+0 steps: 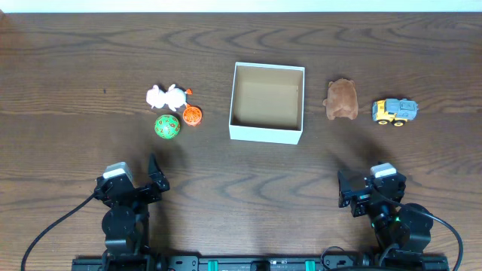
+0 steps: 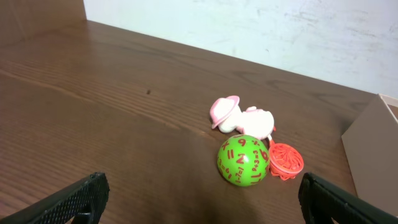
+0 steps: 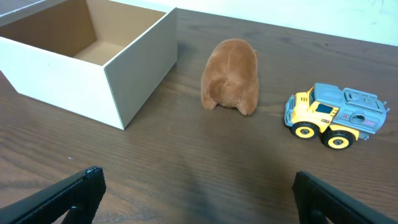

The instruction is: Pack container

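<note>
The container (image 1: 266,135), a square white-walled box with a tan inside, stands open at the table's middle; it also shows in the right wrist view (image 3: 140,71) and its edge in the left wrist view (image 2: 373,155). Left of it lie a pink-and-white toy (image 1: 166,96) (image 2: 242,118), a green numbered ball (image 1: 167,126) (image 2: 243,160) and an orange lattice ball (image 1: 192,115) (image 2: 285,160). Right of it lie a brown plush (image 1: 341,98) (image 3: 231,76) and a yellow-grey toy truck (image 1: 395,111) (image 3: 336,114). My left gripper (image 1: 143,183) (image 2: 199,202) and right gripper (image 1: 367,188) (image 3: 199,196) are open, empty, near the front edge.
The dark wooden table (image 1: 75,68) runs to a white wall at the back (image 2: 249,25). Cables trail from both grippers at the front edge.
</note>
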